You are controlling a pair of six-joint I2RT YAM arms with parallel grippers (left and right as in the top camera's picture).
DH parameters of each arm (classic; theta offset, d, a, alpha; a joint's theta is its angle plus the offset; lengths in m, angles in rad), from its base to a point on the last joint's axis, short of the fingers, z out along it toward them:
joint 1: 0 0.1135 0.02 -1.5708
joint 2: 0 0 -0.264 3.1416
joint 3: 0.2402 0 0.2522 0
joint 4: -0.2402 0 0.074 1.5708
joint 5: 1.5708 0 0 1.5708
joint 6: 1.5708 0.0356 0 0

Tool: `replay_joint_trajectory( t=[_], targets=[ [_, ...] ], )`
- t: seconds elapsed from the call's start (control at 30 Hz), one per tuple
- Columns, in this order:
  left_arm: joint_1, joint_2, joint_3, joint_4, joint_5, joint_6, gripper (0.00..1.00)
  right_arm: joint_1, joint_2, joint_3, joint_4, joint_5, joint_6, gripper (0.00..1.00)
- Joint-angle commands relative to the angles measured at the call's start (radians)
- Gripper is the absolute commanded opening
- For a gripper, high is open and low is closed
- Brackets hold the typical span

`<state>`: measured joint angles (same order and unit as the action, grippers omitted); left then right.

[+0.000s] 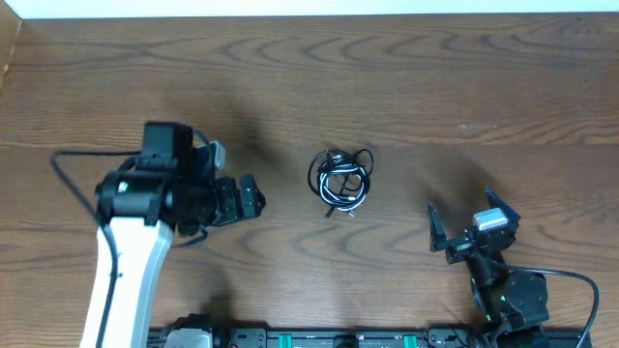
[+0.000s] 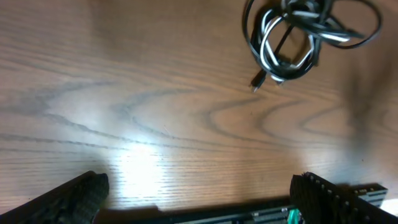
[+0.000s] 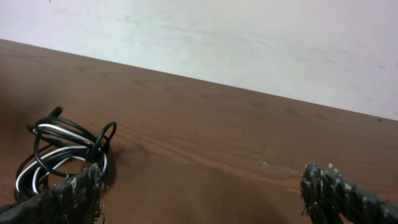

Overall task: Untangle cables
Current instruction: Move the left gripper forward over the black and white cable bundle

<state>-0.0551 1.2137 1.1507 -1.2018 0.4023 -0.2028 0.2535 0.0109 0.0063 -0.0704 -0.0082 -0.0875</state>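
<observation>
The cables lie in one small tangled bundle of thin black and white loops at the table's middle. The bundle also shows in the left wrist view at the top right and in the right wrist view at the far left. My left gripper is open and empty, to the left of the bundle and apart from it. My right gripper is open and empty, to the right of the bundle and nearer the front edge.
A thicker black wire loops from the left arm's wrist. A black rail with green parts runs along the table's front edge. A white wall stands behind the table's far edge.
</observation>
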Motion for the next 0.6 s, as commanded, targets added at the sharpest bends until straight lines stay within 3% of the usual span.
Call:
replay_joint_trajectory(
  t=[0.0, 0.07, 0.13, 0.27, 0.3, 0.57],
  targets=[
    [-0.002, 0.072, 0.014, 0.011, 0.037, -0.002, 0.99, 0.002, -0.006, -0.001, -0.004, -0.006, 0.008, 0.99],
    [-0.002, 0.113, 0.014, 0.016, 0.043, -0.017, 0.94, 0.002, -0.006, -0.001, -0.004, -0.006, 0.008, 0.99],
    [-0.003, 0.148, 0.014, 0.017, 0.044, -0.058, 0.8, 0.002, -0.006, -0.001, -0.004, -0.006, 0.008, 0.99],
    [-0.003, 0.216, 0.013, 0.023, 0.043, -0.108, 0.34, 0.002, -0.006, -0.001, -0.004, -0.006, 0.008, 0.99],
    [-0.003, 0.239, 0.013, 0.029, 0.044, -0.119, 0.08, 0.002, -0.006, -0.001, -0.004, -0.006, 0.008, 0.99],
    [-0.071, 0.269, 0.01, 0.107, 0.042, -0.213, 0.08, 0.002, -0.006, -0.001, -0.004, -0.006, 0.008, 0.99]
  ],
)
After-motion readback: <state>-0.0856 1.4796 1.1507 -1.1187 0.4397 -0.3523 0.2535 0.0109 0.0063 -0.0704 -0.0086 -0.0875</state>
